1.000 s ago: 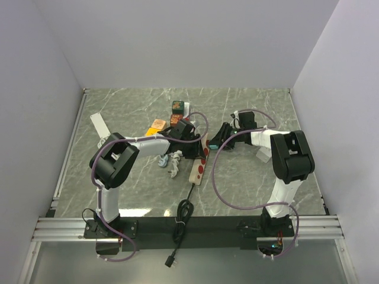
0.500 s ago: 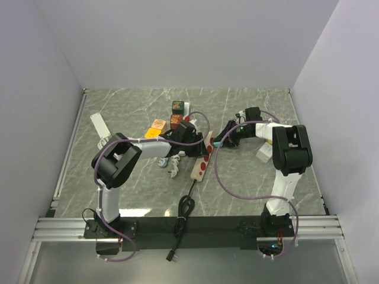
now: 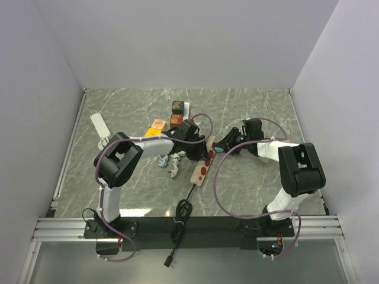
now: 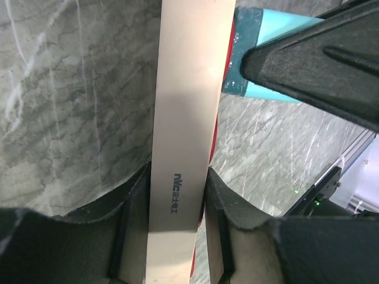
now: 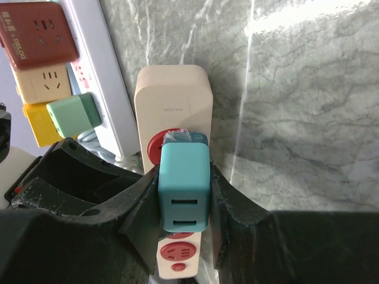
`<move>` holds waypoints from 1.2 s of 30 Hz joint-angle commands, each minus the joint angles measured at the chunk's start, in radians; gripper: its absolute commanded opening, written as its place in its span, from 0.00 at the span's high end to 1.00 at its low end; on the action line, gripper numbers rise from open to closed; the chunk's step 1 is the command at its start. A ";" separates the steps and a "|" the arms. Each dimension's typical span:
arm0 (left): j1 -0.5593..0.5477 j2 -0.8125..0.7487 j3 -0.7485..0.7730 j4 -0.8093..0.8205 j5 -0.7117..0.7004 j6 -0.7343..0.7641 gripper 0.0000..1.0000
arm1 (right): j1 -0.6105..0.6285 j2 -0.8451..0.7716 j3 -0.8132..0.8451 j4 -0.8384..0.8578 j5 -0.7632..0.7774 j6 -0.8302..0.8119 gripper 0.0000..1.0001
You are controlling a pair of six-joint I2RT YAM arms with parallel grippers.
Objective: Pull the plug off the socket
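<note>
Gripping the teal plug, right tool; left tool grips strip.

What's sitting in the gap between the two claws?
The beige power strip lies there. The left claw pinches its sides, and the right claw grips the teal plug on it. The top view shows this; the wrist views confirm it.

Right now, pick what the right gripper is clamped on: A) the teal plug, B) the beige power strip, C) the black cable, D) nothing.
A: in the right wrist view the right gripper closes on both sides of the teal plug, while the left gripper holds the beige power strip.
</note>
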 commanded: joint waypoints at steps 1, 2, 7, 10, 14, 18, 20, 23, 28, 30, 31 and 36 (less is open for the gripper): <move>0.008 0.062 -0.031 -0.094 -0.154 0.023 1.00 | -0.038 0.004 0.083 -0.080 -0.122 -0.049 1.00; 0.008 0.053 -0.054 -0.088 -0.156 0.022 1.00 | -0.076 0.022 0.103 -0.090 -0.142 -0.053 1.00; 0.008 0.030 -0.126 -0.063 -0.159 0.016 1.00 | -0.170 0.094 0.253 -0.193 -0.244 -0.110 1.00; 0.010 0.026 -0.153 -0.057 -0.163 0.014 1.00 | -0.220 0.148 0.298 -0.201 -0.288 -0.103 1.00; 0.010 0.019 -0.154 -0.057 -0.172 0.008 1.00 | -0.216 0.092 0.224 -0.118 -0.279 -0.064 1.00; 0.013 0.042 -0.098 -0.077 -0.177 0.011 1.00 | -0.098 -0.033 0.096 -0.141 -0.154 -0.092 1.00; 0.014 0.059 -0.051 -0.095 -0.182 0.011 1.00 | -0.027 -0.117 0.031 -0.092 -0.112 -0.067 1.00; 0.016 0.077 0.000 -0.115 -0.189 0.016 1.00 | 0.013 -0.207 -0.060 -0.072 -0.077 -0.037 1.00; 0.022 0.080 0.006 -0.126 -0.191 0.022 1.00 | -0.021 -0.257 -0.058 -0.129 -0.081 -0.069 1.00; 0.022 0.074 -0.009 -0.120 -0.189 0.023 1.00 | -0.076 -0.234 -0.002 -0.156 -0.133 -0.096 1.00; 0.022 0.068 -0.028 -0.118 -0.189 0.022 1.00 | -0.096 -0.190 0.030 -0.178 -0.150 -0.110 1.00; 0.022 0.034 -0.095 -0.091 -0.189 0.011 1.00 | -0.205 -0.035 0.159 -0.151 -0.262 -0.089 1.00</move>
